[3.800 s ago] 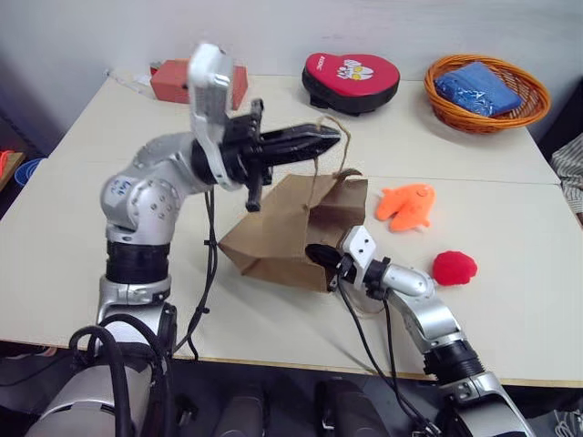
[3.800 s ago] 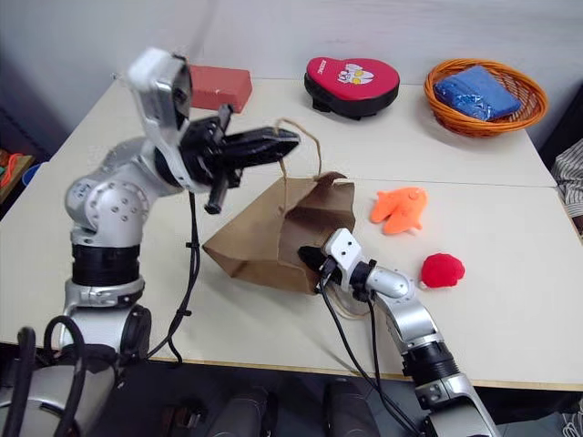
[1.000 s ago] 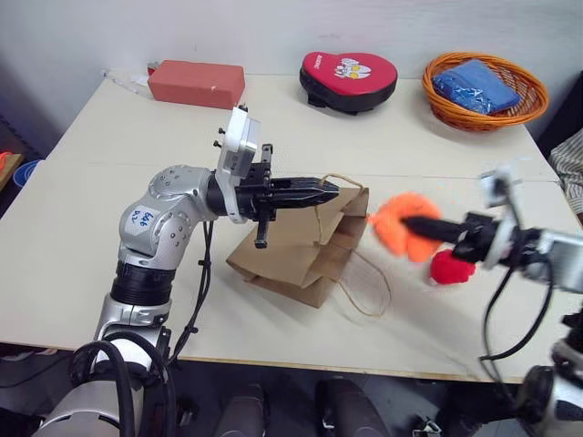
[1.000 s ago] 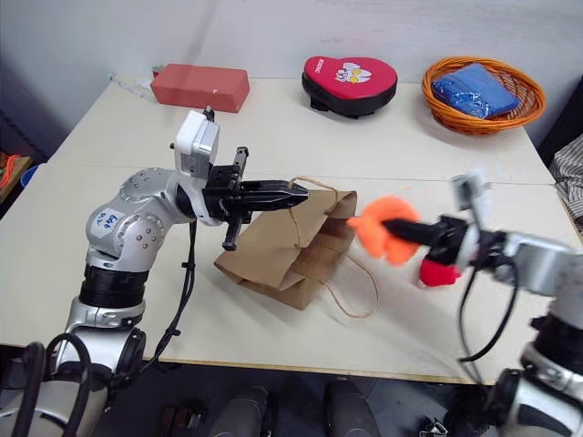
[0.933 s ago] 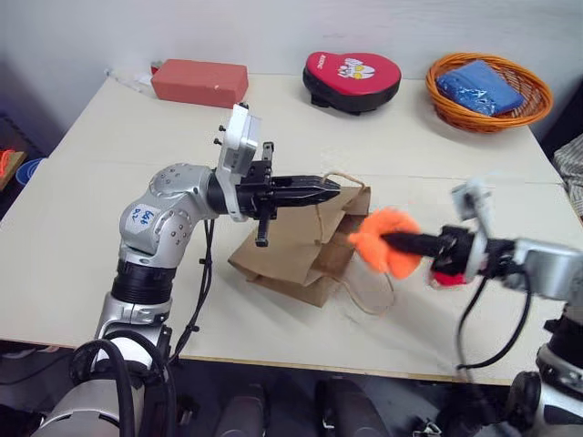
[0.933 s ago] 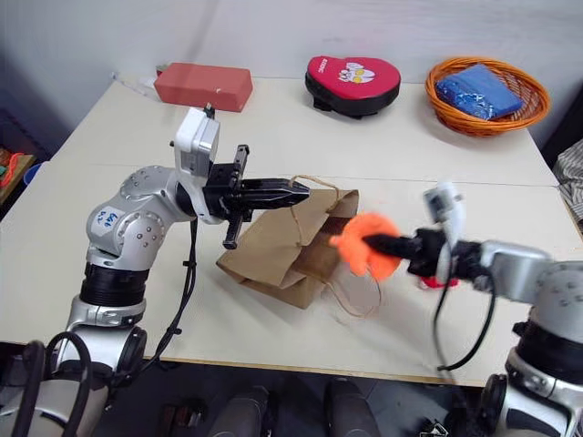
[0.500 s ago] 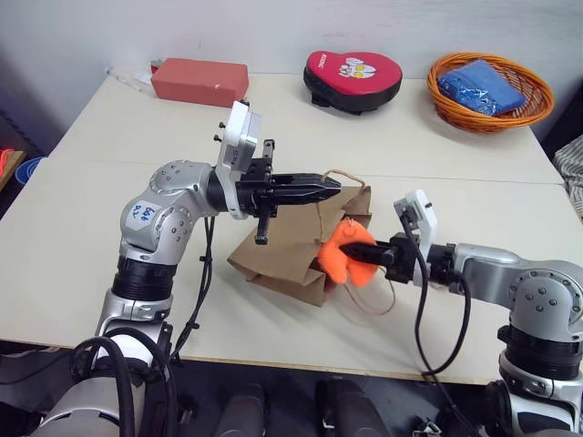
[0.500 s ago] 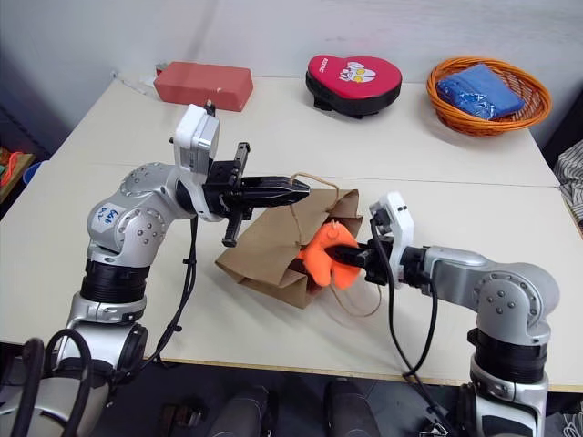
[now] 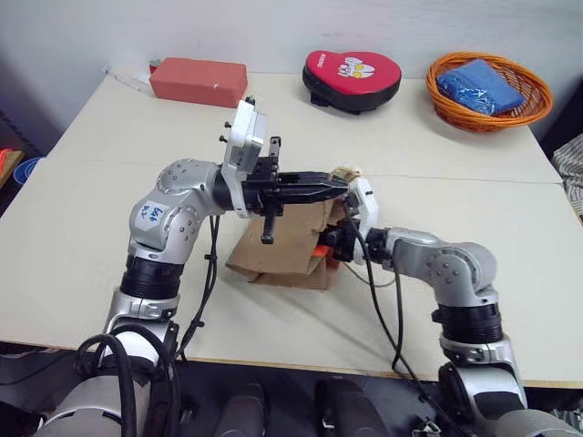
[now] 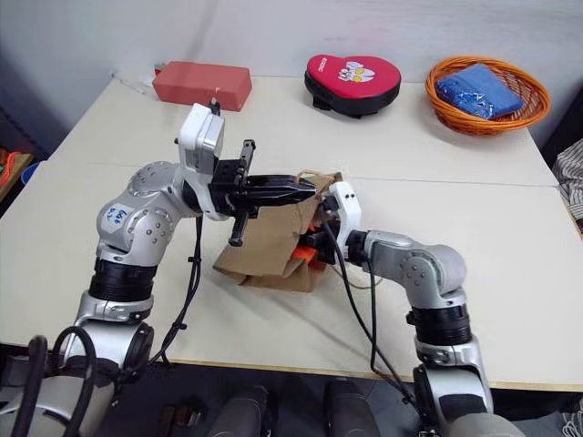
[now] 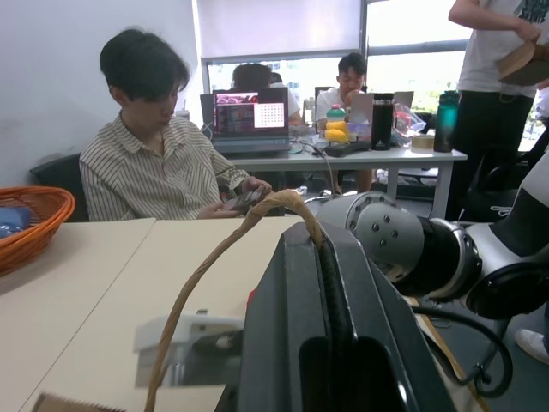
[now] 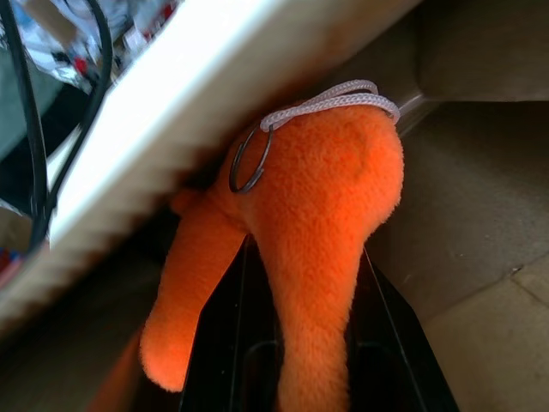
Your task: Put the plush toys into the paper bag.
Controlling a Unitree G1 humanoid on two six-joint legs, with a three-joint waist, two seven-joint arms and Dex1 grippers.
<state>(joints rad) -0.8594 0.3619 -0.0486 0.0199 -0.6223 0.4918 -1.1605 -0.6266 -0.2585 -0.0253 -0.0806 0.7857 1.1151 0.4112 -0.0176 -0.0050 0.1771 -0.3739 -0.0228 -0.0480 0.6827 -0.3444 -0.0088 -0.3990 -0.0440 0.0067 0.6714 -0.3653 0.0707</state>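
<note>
Our right gripper (image 9: 330, 246) clamps the orange plush toy (image 12: 300, 232), already inside the mouth of the paper bag (image 9: 282, 255), which opens to the right; the toy's long body lies along the fingers. Our left gripper (image 9: 339, 180), closed on the thin twisted cord handle (image 11: 206, 292), holds the mouth up. The toy is soft and fuzzy, the brown bag creased kraft paper on the pale table (image 9: 82, 218).

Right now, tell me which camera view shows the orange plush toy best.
The right wrist view: the orange plush toy is large between the right end effector fingers. Both eye views show a sliver at the paper bag mouth.
</note>
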